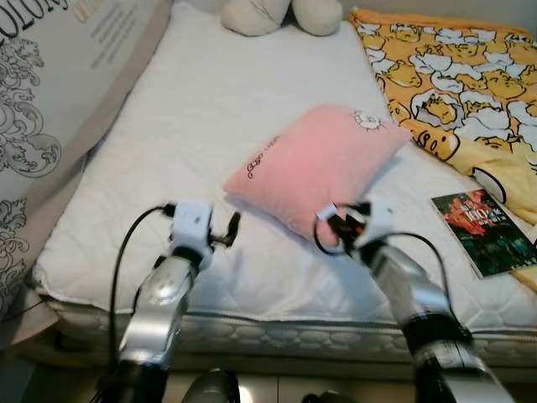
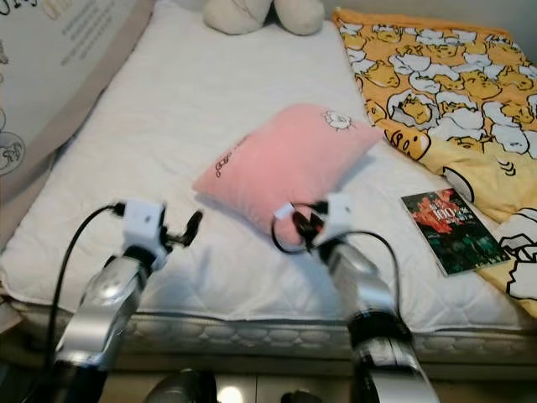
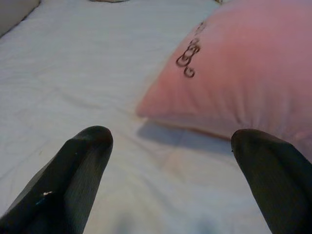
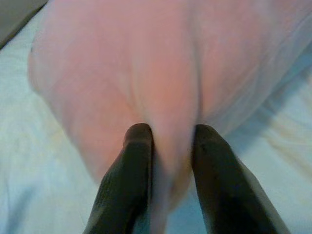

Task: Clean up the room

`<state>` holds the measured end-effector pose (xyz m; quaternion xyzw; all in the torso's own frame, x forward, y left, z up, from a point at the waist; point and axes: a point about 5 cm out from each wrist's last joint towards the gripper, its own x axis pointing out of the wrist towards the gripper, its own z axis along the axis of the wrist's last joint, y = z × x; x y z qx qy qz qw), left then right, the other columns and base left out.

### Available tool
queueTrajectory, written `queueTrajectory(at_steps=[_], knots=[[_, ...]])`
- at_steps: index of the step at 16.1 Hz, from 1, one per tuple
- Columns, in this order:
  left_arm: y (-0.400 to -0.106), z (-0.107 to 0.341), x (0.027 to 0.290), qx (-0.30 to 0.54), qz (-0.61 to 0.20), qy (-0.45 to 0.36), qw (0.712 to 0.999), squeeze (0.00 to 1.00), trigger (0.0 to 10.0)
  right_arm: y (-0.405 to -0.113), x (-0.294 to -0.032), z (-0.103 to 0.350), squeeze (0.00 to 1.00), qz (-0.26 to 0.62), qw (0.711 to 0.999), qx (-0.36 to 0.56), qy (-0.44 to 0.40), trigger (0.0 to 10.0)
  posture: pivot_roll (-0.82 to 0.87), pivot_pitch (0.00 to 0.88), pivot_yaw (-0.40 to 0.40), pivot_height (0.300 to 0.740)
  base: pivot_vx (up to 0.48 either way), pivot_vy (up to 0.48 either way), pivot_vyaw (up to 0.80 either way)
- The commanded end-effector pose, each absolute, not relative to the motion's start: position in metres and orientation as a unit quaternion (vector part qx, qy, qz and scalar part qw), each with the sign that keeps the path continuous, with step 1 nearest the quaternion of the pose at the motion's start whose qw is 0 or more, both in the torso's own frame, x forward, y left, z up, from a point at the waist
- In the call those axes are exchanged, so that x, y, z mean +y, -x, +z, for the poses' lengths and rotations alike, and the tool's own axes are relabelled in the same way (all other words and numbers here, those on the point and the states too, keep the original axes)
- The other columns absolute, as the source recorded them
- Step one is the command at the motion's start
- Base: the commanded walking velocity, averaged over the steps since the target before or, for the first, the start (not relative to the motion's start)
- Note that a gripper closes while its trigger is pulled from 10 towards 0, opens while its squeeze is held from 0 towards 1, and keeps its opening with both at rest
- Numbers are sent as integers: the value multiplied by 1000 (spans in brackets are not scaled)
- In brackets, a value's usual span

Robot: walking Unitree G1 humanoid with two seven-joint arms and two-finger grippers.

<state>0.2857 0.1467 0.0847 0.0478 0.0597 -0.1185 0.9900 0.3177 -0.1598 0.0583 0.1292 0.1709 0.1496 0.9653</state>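
Note:
A pink pillow [image 1: 319, 164] with a small cartoon print lies slanted in the middle of the white mattress [image 1: 210, 92]. My right gripper [image 1: 336, 223] is at the pillow's near corner. In the right wrist view its two black fingers [image 4: 136, 165] pinch a fold of the pink fabric [image 4: 146, 73], so it is shut on the pillow. My left gripper [image 1: 232, 227] hovers low over the sheet just left of the pillow's near-left corner. It is open, with its fingertips [image 3: 87, 156] wide apart and the pillow edge [image 3: 234, 78] just ahead.
A yellow cartoon blanket [image 1: 453, 75] covers the bed's right side, and a dark book [image 1: 487, 231] lies near its front right edge. A cream plush toy [image 1: 281, 15] sits at the head. A large printed panel [image 1: 50, 84] leans along the left side.

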Motion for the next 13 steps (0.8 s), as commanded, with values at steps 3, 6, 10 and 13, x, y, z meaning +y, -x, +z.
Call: queueTrajectory(at_steps=[3,6,10,13], knots=[[-279,94,129,22,-198,-61,978,0,10000,-302,-190,68,0,159,973,156,-59,0,37,38,-3,727,0,0,0],[-283,101,120,12,-211,-44,976,0,10000,-301,-220,83,0,159,976,152,6,0,33,35,-2,727,0,0,0],[-282,96,120,29,-212,-22,977,0,10000,-304,-241,96,0,143,977,155,15,0,31,34,-10,727,0,0,0],[-282,92,123,38,-205,-26,978,0,10000,-310,-195,80,1000,144,971,151,-113,10000,46,33,-13,727,0,0,0]])
